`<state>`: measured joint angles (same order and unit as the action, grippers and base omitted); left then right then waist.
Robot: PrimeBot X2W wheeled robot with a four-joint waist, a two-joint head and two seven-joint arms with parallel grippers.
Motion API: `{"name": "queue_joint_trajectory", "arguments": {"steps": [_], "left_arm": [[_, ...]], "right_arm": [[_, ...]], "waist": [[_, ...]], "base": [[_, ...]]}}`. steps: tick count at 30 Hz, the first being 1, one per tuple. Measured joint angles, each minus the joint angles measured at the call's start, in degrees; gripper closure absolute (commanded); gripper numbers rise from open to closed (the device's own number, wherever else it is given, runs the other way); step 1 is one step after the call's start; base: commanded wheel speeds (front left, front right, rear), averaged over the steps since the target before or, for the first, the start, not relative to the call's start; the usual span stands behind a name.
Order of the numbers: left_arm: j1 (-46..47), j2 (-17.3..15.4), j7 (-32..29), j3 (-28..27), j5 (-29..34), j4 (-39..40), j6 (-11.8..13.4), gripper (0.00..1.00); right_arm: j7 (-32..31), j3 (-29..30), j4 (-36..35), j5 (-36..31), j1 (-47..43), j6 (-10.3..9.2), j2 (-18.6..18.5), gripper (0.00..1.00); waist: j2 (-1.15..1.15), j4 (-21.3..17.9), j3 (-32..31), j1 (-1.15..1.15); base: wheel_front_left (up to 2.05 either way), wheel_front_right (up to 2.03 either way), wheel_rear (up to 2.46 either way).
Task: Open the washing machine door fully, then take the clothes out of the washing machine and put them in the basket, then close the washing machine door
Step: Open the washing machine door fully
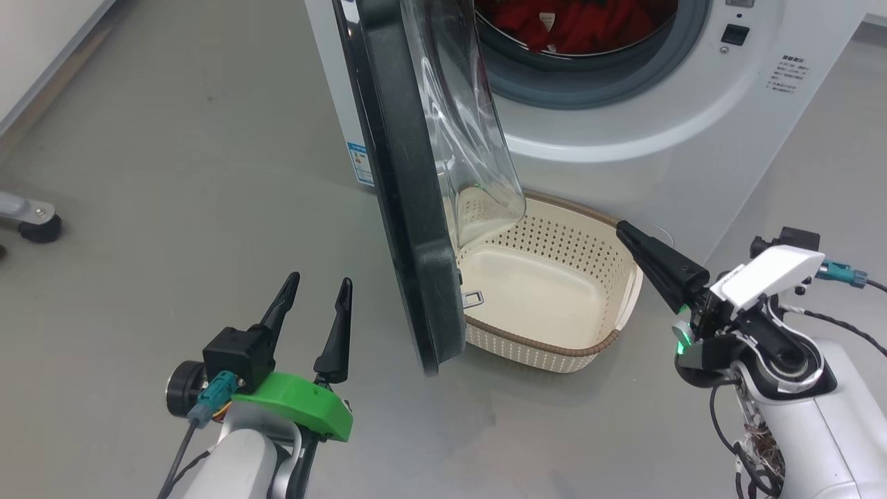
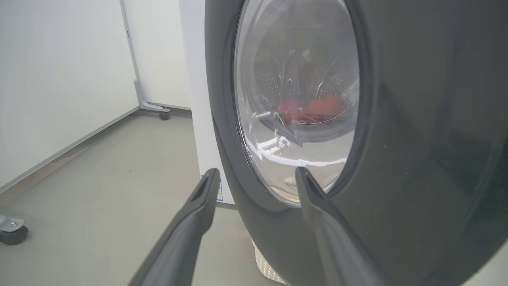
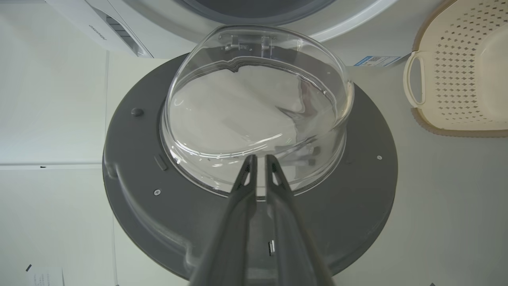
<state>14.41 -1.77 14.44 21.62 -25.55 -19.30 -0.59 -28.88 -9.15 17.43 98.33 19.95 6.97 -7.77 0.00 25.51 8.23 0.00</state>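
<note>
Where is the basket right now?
Head view: the basket sits on the floor before the washing machine, just right of the open door.

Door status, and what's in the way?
Left gripper open, empty. Right gripper nearly shut, empty. Door half open, close beside empty basket. Clothes in machine.

The basket (image 1: 547, 352) lies before the washing machine (image 1: 624, 166).
</note>
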Motion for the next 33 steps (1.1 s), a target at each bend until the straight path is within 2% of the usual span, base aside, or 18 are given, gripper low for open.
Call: {"name": "queue_joint_trajectory", "arguments": {"steps": [1,2,9,18,26,27,30,33], "left_arm": [[-0.1,0.0,0.0,-0.1,0.1,0.0,0.0,0.0],[-0.1,0.0,0.0,-0.2,0.1,0.0,0.0,0.0],[-0.5,0.0,0.0,-0.9,0.4,-0.4,0.0,0.0],[-1.2,0.0,0.0,-1.5,1.0,-0.9,0.0,0.0],[-1.6,0.0,0.0,-2.2,1.5,-1.6,0.0,0.0],[-1.8,-0.1,0.0,-2.5,1.5,-1.8,0.0,0.0],[-2.1,-0.1,0.0,-2.5,2.0,-2.1,0.0,0.0],[-2.1,-0.1,0.0,-2.6,2.0,-2.3,0.0,0.0]], "right_arm": [[0.8,0.0,-0.3,-1.2,-1.0,0.0,-0.3,0.12],[1.5,0.0,-0.6,-2.0,-1.9,0.0,-0.6,0.0],[8.5,0.6,-2.3,-8.9,-7.5,0.0,-1.5,0.0],[22.4,0.8,-3.9,-23.4,-13.9,0.0,-4.1,0.0],[36.4,2.0,-2.7,-38.7,-18.3,-0.09,-8.4,0.0],[40.1,2.5,-2.6,-42.8,-18.5,-1.43,-9.4,0.0],[45.1,3.2,-2.9,-48.2,-18.8,-4.13,-11.1,0.0],[45.4,3.2,-3.5,-53.6,-19.3,-6.64,-12.5,0.0]], "waist": [[0.0,-0.1,0.0,0.0],[0.0,-0.3,-0.1,0.0],[0.0,-0.9,-0.7,0.0],[0.0,-1.8,-1.7,0.0],[0.0,-2.4,-2.8,0.0],[0.0,-2.6,-3.1,0.0],[0.0,-2.9,-3.4,0.0],[0.0,-3.0,-3.6,0.0]], "base": [[0.0,0.0,0.0],[0.0,0.0,0.0],[0.0,0.0,0.0],[0.0,0.0,0.0],[0.0,0.0,0.0],[0.0,0.0,0.0],[0.0,0.0,0.0],[0.0,0.0,0.0]]}}
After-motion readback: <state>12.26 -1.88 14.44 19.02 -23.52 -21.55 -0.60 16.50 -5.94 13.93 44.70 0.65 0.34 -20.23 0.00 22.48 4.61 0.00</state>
